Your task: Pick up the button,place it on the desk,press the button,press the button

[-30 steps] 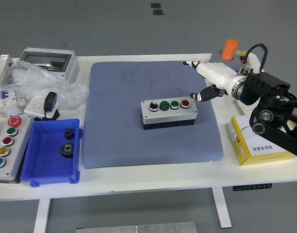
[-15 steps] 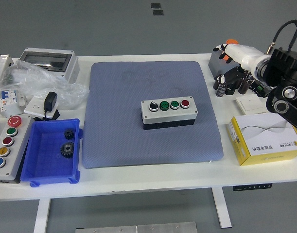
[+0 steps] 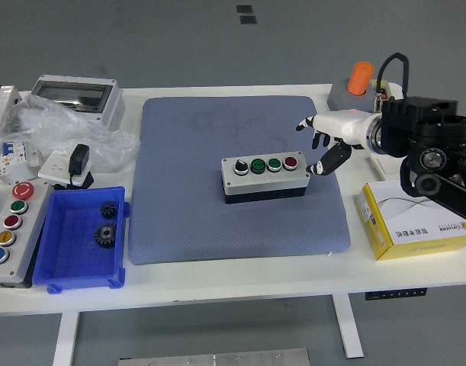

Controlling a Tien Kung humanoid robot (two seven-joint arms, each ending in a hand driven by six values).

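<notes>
Our white right hand (image 3: 325,145), fingers loosely spread and holding nothing, hovers just right of the grey four-button control box (image 3: 265,176) lying mid blue foam mat (image 3: 236,175). A sideways approach could shove the box or miss its red button (image 3: 290,162).

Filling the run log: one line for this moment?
stage: approaching press | right robot hand: open, beside button box, not touching | box: on blue mat

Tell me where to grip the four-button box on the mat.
Probably grip the button box across its long front and back walls, coming from above. The top is crowded with buttons; its right end is nearest the right hand.
</notes>
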